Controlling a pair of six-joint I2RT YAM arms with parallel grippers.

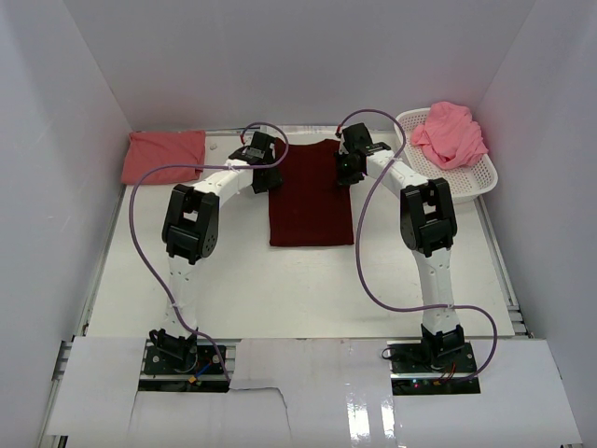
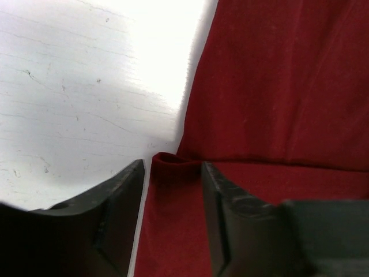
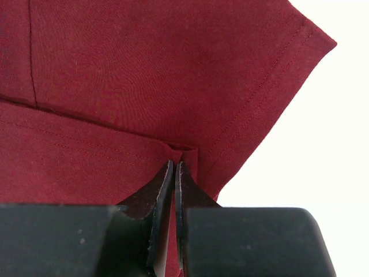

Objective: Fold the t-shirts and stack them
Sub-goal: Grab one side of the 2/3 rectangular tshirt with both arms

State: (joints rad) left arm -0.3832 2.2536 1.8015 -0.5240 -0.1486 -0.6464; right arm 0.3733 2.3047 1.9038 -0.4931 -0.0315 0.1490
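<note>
Seen from above, a maroon t-shirt (image 1: 311, 201) lies flat in the middle of a white table (image 1: 280, 289), already narrowed into a tall rectangle, with both robot arms reaching to its sides, about midway along. The right gripper (image 3: 174, 168) has its jaws pressed together on a pinch of the maroon cloth at the right corner of the folded-up hem, beside where a sleeve fans out. The left gripper (image 2: 172, 170) is at the left corner of the folded-up hem with its jaws apart, straddling a small raised ridge of the shirt's edge; whether its pads touch the cloth is hard to tell. Taking both corners of the folded-up hem is probably meant to let the arms adjust that layer together. A salmon t-shirt (image 1: 163, 156) sits folded at the far left of the table, likely the start of the stack. A lighter pink t-shirt (image 1: 451, 133) lies crumpled in a white perforated basket (image 1: 476, 179) at the far right, not yet folded. From above, the wrists hide the fingertips and the corners of the folded-up hem, and each wrist view is cropped so close that only cloth, table and the gripper's own fingers show.
</note>
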